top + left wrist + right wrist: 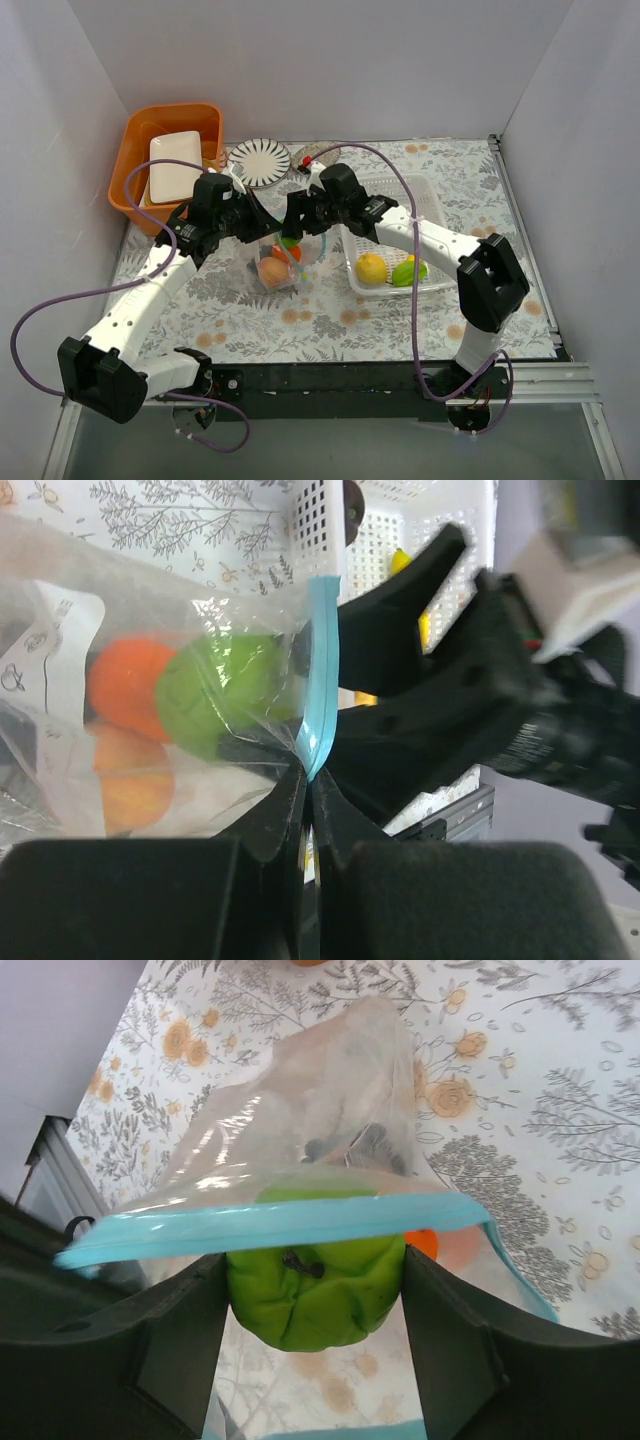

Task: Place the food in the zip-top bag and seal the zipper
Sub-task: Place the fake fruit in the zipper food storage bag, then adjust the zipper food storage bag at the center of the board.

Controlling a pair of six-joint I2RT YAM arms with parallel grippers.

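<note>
The clear zip-top bag (268,268) stands mid-table with its mouth up, holding an orange (122,685) and a peach (130,780). My left gripper (310,780) is shut on the light blue zipper (322,680) at one end of the mouth, holding the bag up. My right gripper (313,1278) is opening around the green apple (315,1295) in the bag's mouth, just under the near zipper strip (270,1222). The apple also shows through the plastic in the left wrist view (225,695). A yellow lemon (371,267) and a green mango (408,270) lie in the white lattice basket (432,200).
An orange bin (133,170) with a white dish stands at the back left. A striped plate (258,162) and a smaller dish (306,156) lie at the back. The basket sits right of the bag. White walls close three sides.
</note>
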